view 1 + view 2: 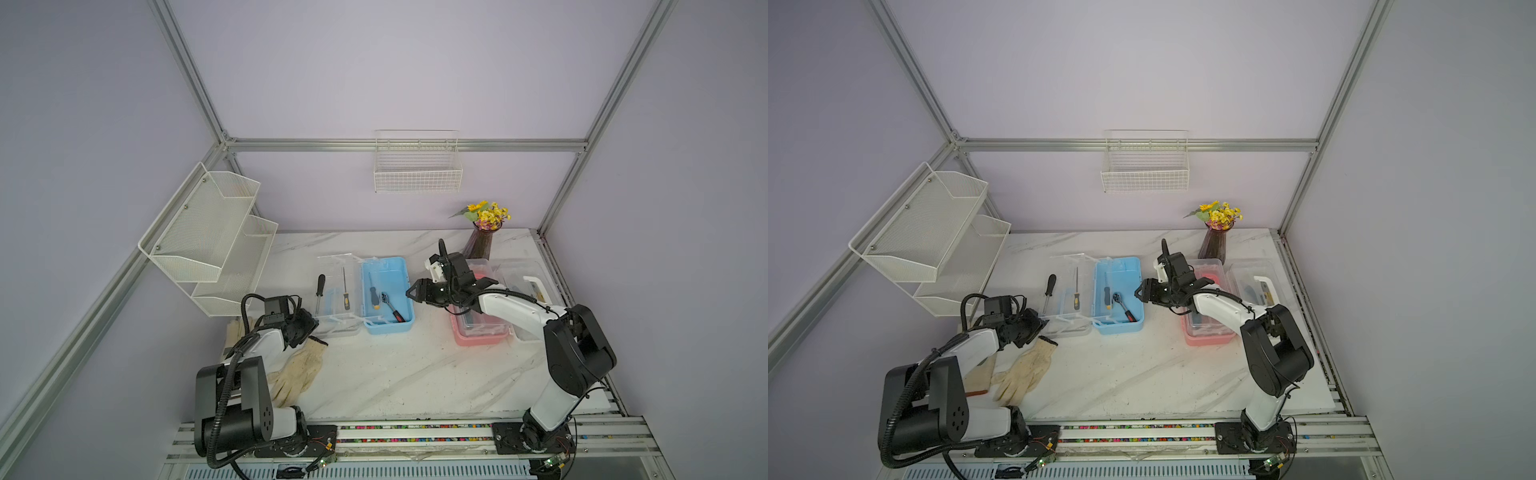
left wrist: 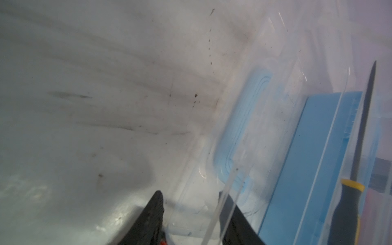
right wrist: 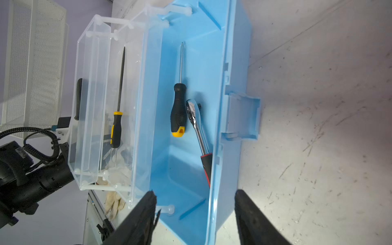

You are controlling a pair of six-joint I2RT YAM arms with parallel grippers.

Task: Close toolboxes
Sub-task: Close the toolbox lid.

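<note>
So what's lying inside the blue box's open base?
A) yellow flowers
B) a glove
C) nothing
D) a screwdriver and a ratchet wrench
D: in the right wrist view the blue toolbox holds a black-and-yellow screwdriver beside a chrome ratchet wrench.

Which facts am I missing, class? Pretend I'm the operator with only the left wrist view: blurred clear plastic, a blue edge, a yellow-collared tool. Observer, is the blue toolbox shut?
Observer: No. In both top views the blue toolbox is open, with its clear lid swung out beside the base.
Operator: Is anything in the base?
Observer: A screwdriver and a ratchet lie in it.
Operator: Where is the other arm?
Observer: The right gripper is on the side of the base away from the lid, jaws open, holding nothing.
</note>
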